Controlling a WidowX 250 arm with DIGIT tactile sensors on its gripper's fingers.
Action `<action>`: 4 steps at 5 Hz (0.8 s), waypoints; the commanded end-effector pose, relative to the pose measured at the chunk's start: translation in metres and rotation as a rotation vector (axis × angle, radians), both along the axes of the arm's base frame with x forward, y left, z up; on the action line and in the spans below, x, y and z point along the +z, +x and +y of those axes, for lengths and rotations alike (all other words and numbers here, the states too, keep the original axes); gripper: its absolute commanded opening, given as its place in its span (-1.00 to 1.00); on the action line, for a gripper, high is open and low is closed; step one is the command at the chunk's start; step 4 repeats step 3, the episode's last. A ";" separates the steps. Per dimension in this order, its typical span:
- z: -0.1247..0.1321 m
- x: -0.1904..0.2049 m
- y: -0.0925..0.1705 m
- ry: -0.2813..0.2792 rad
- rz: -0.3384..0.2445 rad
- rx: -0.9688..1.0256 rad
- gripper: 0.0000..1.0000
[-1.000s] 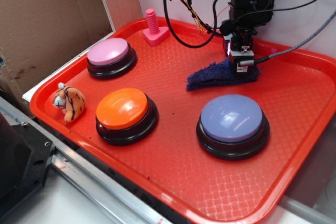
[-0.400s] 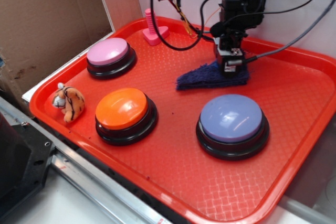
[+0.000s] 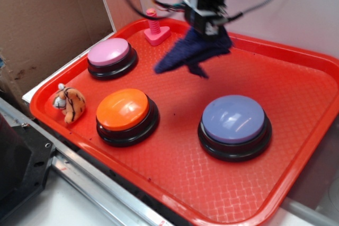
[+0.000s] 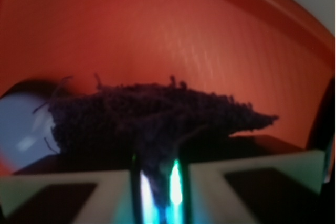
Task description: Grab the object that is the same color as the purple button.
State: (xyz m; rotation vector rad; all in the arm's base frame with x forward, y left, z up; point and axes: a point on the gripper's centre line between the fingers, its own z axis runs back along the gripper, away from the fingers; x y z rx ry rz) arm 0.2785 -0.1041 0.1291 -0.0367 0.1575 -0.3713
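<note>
My claw (image 3: pixel 207 25) is clenched on the purple cloth (image 3: pixel 192 52), which hangs clear of the red tray (image 3: pixel 296 88). The purple button (image 3: pixel 234 120) sits below and in front of my claw.

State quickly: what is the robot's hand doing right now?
Hand: closed on the purple cloth, held clear above the red tray.

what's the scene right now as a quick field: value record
surface: red tray
gripper: shut on purple cloth, which hangs above the tray
buttons: pink button back left, orange button front left, purple button front right
other items: pink screw toy at the back edge, tiger plush at the left edge
wrist view: purple cloth pinched between the fingers, tray beneath
task state: cloth grasped and lifted
</note>
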 end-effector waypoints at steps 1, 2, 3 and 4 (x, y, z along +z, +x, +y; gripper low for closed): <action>-0.005 0.117 -0.054 -0.066 -0.117 0.047 -1.00; 0.005 0.127 -0.060 -0.049 -0.153 0.067 -1.00; 0.014 0.121 -0.054 -0.019 -0.149 0.095 -1.00; 0.014 0.121 -0.054 -0.019 -0.149 0.095 -1.00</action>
